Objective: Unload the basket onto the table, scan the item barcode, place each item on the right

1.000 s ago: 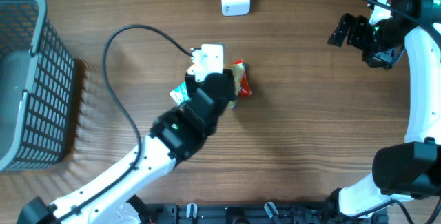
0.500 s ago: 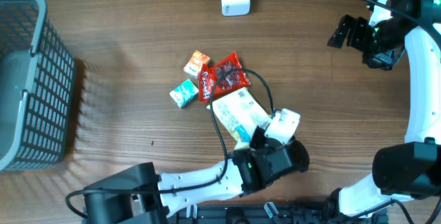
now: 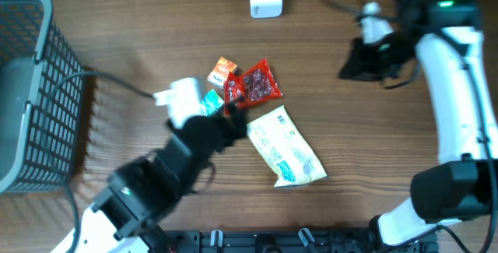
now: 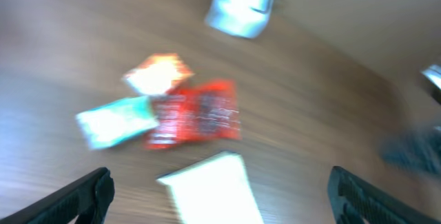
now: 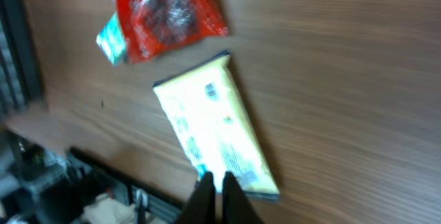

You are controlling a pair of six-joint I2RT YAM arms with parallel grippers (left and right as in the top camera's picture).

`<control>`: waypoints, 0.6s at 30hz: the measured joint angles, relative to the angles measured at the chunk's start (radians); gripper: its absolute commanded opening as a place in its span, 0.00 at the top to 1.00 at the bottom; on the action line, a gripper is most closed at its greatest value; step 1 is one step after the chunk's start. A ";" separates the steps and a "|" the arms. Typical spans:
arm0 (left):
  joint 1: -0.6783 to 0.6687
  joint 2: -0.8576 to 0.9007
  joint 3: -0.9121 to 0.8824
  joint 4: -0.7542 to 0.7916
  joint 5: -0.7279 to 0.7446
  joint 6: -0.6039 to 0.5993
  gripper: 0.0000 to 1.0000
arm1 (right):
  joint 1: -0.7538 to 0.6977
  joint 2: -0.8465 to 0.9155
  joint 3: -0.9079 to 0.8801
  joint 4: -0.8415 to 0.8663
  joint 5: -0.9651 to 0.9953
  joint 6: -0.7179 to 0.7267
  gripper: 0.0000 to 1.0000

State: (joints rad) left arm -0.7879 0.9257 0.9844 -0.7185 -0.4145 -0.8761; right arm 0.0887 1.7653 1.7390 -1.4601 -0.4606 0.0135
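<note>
Overhead view: the pale packet (image 3: 286, 148) lies flat near the middle, just right of the left gripper (image 3: 226, 122), whose jaws stand wide and empty. The right gripper (image 3: 352, 65), far right, is closed on nothing. The red pouch (image 3: 257, 86) lies close beside the packet, so a grasp may drag both.

Whole thing's pretty motion-blurred, but you can see the left tool (image 4: 222, 195) has its two dark fingers (image 4: 86, 194) spread wide, one in each bottom corner, with nothing between them except the wooden surface (image 4: 331, 93) and the top end of a pale pack (image 4: 210, 191) lying below. Just above that pack there's a red packet (image 4: 196, 114) in the middle, with a teal packet (image 4: 114, 120) right against its left side and a little orange-and-white packet (image 4: 157, 74) just beside its upper left corner. Up at the top edge sits a whitish boxy device (image 4: 241, 5), well apart from the pile, and there's a dark smear (image 4: 413, 148) at the right edge that I can't make out.
</note>
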 measured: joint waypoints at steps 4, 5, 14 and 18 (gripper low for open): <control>0.154 0.107 -0.010 -0.114 0.027 -0.107 0.07 | 0.235 0.010 -0.247 0.129 -0.014 0.040 0.96; 0.177 0.153 -0.011 -0.130 0.028 -0.115 0.05 | 0.286 0.010 -0.320 0.142 -0.013 0.050 0.96; 0.286 0.389 -0.013 -0.153 0.085 -0.137 0.00 | 0.444 0.013 -0.784 0.553 0.011 0.333 0.96; 0.392 0.389 -0.013 -0.207 0.098 -0.140 0.00 | 0.441 0.004 -0.795 0.517 0.018 0.402 0.96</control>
State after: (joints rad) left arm -0.3962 1.3148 0.9714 -0.9253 -0.3164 -1.0157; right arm 0.5293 1.7691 0.9436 -0.9436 -0.4427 0.4160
